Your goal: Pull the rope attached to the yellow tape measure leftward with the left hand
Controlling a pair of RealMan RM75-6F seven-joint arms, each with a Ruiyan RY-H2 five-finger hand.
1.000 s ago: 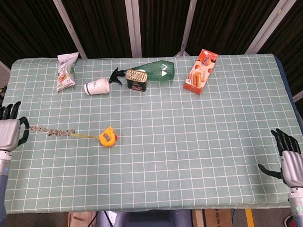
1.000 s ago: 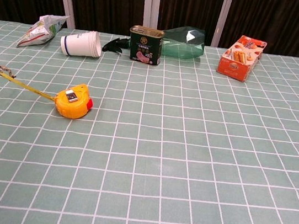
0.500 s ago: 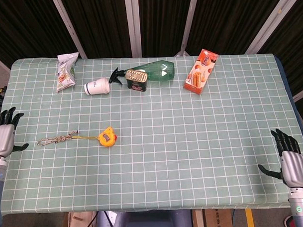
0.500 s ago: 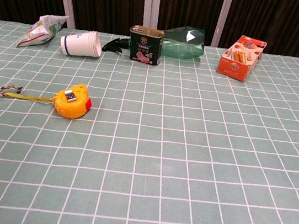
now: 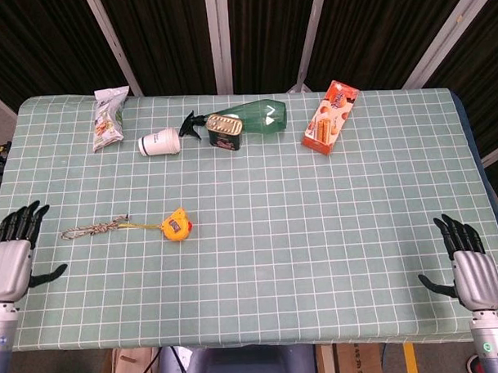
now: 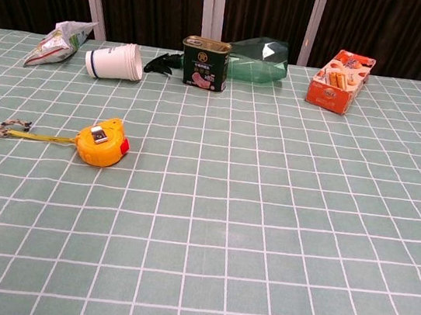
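Green checked bench (image 5: 316,233). Left hand (image 5: 12,256) off left edge, right hand (image 5: 468,265) off right edge, both spread wide, empty. Yellow tape measure (image 5: 178,225) near left edge, short tape out leftward, rope (image 5: 91,230) slack on cloth.

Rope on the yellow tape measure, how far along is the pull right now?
Looks done: the rope lies loose on the table, a short run of tape drawn out of the yellow tape measure. In hand: nothing; the left hand is open at the table's left edge, clear of the rope. Nothing obvious is left.
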